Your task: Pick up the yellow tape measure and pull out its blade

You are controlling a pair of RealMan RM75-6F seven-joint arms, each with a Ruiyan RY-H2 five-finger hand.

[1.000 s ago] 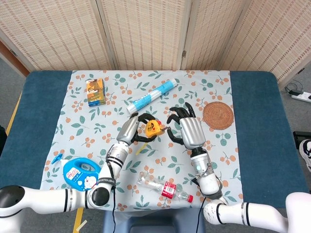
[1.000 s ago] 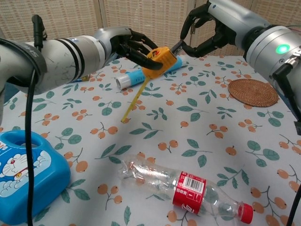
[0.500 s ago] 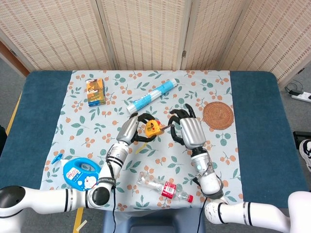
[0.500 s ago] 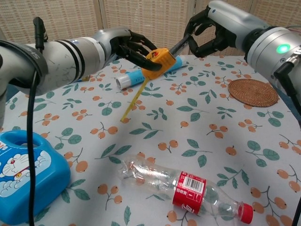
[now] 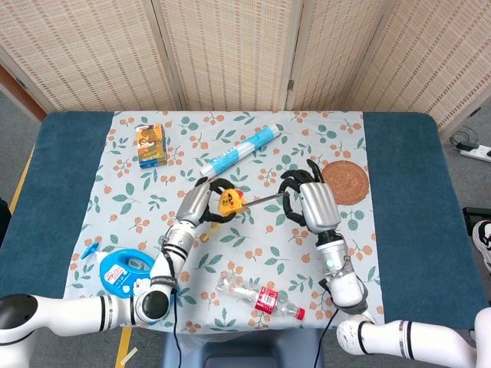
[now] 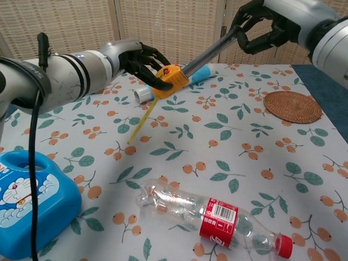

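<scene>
The yellow tape measure point(image 5: 228, 202) point(image 6: 168, 79) is held above the table in my left hand point(image 5: 202, 207) point(image 6: 136, 58). Its blade point(image 5: 259, 202) point(image 6: 209, 51) runs out straight to the right, and my right hand point(image 5: 307, 202) point(image 6: 266, 26) pinches the blade's end. A yellow strap point(image 6: 140, 118) hangs from the case down toward the cloth. The two hands are well apart, with the blade stretched between them.
A crushed plastic bottle point(image 6: 209, 213) point(image 5: 259, 297) lies near the front edge. A blue jug point(image 6: 30, 201) point(image 5: 126, 274) sits front left. A blue-white tube point(image 5: 242, 149), a snack box point(image 5: 151, 146) and a woven coaster point(image 5: 344, 182) point(image 6: 292, 106) lie further back.
My right hand closed on the blade's tip and moved right, drawing the blade out. My left hand shifted slightly left with the case.
</scene>
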